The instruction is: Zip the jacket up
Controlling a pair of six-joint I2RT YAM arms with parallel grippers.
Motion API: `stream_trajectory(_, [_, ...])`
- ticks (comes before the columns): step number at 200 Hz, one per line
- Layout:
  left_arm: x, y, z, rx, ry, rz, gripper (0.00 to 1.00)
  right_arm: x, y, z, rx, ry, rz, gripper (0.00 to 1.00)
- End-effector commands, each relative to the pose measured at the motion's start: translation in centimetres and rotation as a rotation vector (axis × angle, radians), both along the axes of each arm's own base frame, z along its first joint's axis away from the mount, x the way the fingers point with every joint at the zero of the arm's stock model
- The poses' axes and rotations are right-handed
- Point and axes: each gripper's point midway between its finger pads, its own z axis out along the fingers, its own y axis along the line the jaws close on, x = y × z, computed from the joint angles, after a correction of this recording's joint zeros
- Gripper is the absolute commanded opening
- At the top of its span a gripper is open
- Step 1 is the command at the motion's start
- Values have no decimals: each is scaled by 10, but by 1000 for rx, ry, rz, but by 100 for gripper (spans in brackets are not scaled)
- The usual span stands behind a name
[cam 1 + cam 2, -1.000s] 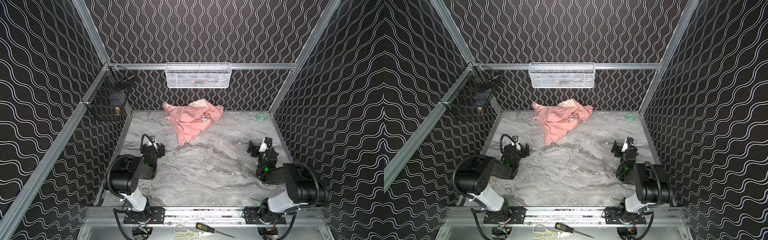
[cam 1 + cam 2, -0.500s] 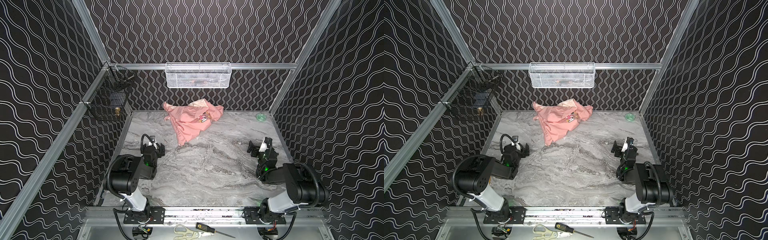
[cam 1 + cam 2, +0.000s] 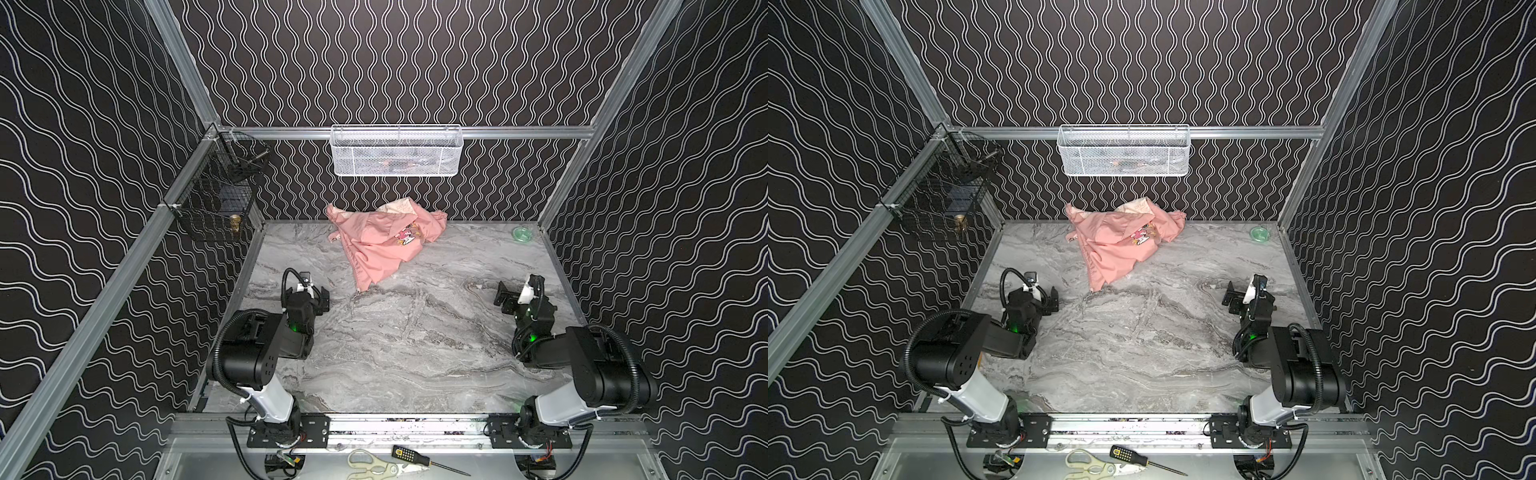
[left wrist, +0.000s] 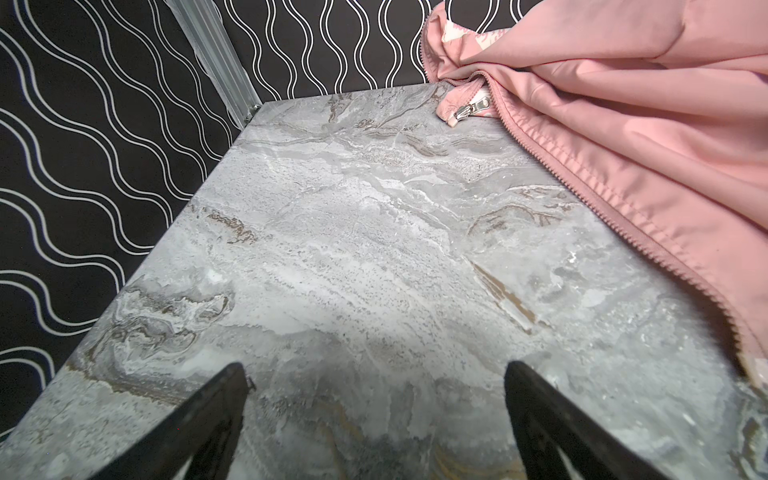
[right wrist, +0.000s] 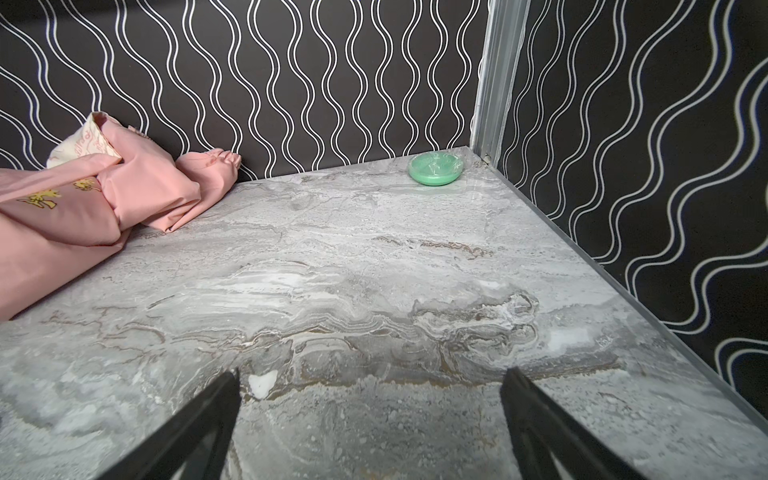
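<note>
Well apart from the crumpled, unzipped salmon-pink fabric jacket point(image 3: 382, 245), left claw point(image 4: 374, 365) and right claw point(image 5: 372, 370) both spread, empty.

One jacket point(image 3: 374, 253), one green dish point(image 3: 521, 234), two baskets point(image 3: 397, 151), one scissors point(image 3: 370, 461), one screwdriver point(image 3: 411, 455).

Soft, even light from above fills both top views, sharply focused. The worktop point(image 3: 395, 353) shows mild sheen. Wrist views bow at their edges (fisheye-like); a blurred shadow lies under the left gripper point(image 4: 375, 365).
</note>
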Motion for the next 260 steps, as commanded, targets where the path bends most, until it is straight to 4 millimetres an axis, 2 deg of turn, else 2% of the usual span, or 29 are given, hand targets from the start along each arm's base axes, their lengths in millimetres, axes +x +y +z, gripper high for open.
stream_trajectory(1, [3,1,9,10,-35,5,99,2,1,10,-10,-38,7,99])
stream_trajectory(20, [1,5,11,13,-39,32,99,1,-1,11,-9,-44,-9,99])
stream_trajectory(35, [-3,3,17,16,-49,17,99,-4,-19,16,17,-53,-122,99])
stream_trajectory(45, [-4,-1,27,44,-73,21,99,-8,-17,19,18,-58,-112,99])
stream_trajectory(53, [-5,-4,33,46,-61,15,99,-9,-20,32,11,-97,-126,99])
stream_trajectory(62, [-5,-5,39,52,-47,12,99,-12,-22,36,19,-80,-141,99])
stream_trajectory(85, [-7,-8,68,35,-79,18,99,-17,-34,62,74,-99,-228,99])
stream_trajectory(110, [-7,-6,96,-113,-91,88,99,-29,-55,63,270,6,-423,99])
stream_trajectory(119, [-6,-2,98,-159,-38,138,99,-25,-50,63,285,63,-399,99])
stream_trajectory(131, [-4,-1,97,-178,72,178,99,-15,-32,60,260,183,-290,99])
stream_trajectory(146, [4,-11,97,-194,163,145,99,-6,-14,53,262,358,-196,99])
stream_trajectory(162, [10,-21,100,-229,200,108,99,-6,-2,39,281,566,-160,99])
stream_trajectory(172, [11,-22,101,-260,206,124,99,-2,4,37,306,643,-139,99])
stream_trajectory(194, [11,-19,105,-323,220,188,99,1,6,45,334,633,-137,99])
stream_trajectory(212, [15,-25,111,-380,225,181,99,-8,-16,59,386,551,-270,99])
stream_trajectory(216, [16,-27,112,-395,232,183,99,-15,-19,51,417,556,-289,99])
stream_trajectory(229, [21,-33,110,-453,275,178,99,-17,-19,50,570,539,-248,99])
stream_trajectory(241, [29,-45,106,-523,325,145,99,-23,-20,40,661,587,-253,99])
stream_trajectory(260, [41,-63,95,-609,405,103,99,-19,-6,32,723,655,-186,99])
